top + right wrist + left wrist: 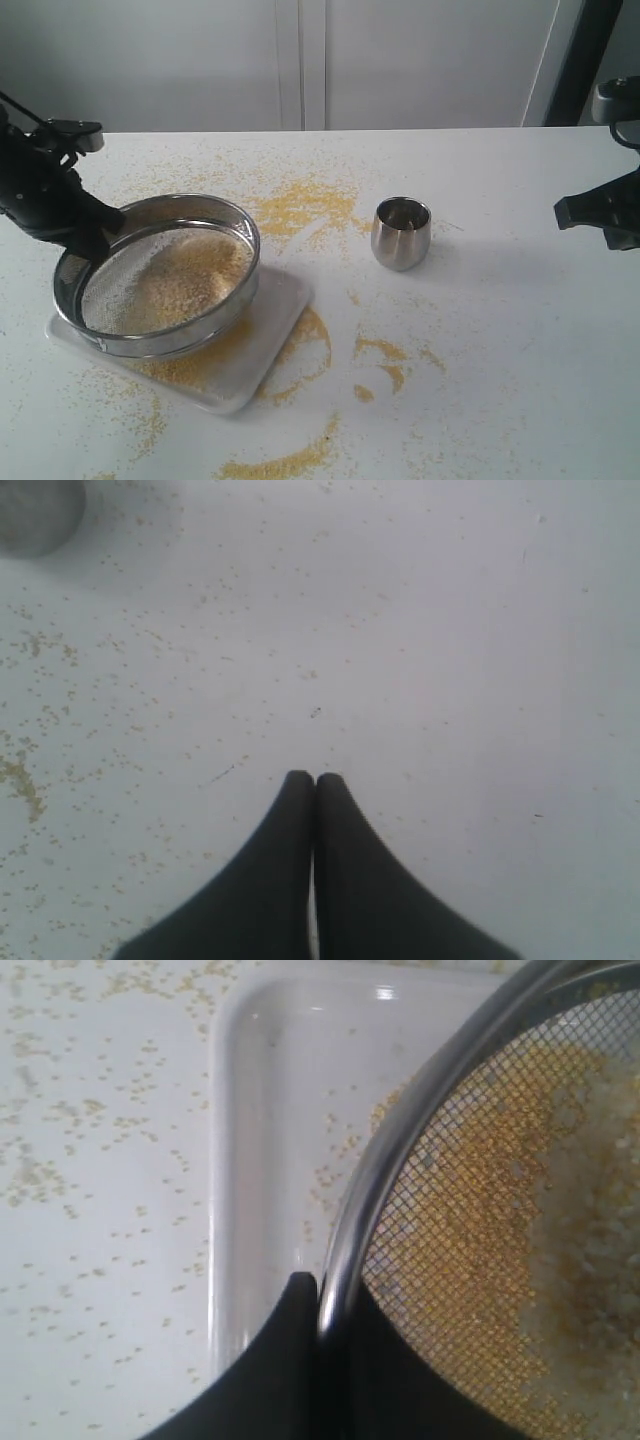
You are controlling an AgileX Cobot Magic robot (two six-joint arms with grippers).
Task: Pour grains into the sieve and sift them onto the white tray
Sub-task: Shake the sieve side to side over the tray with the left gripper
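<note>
Left tool [320, 1292] is pinching the rim of the sieve [170, 346], one finger inside the ring and one outside. The sieve is sitting tilted over the white tray [272, 330]; cannot tell if they are touching. Grains [185, 270] are lying piled on the mesh, and more yellow ones are lying scattered over the tray and table [500, 350]. Right tool [315, 778] is hovering with fingers pressed together, gripping nothing, well apart from the cup [401, 232].
</note>
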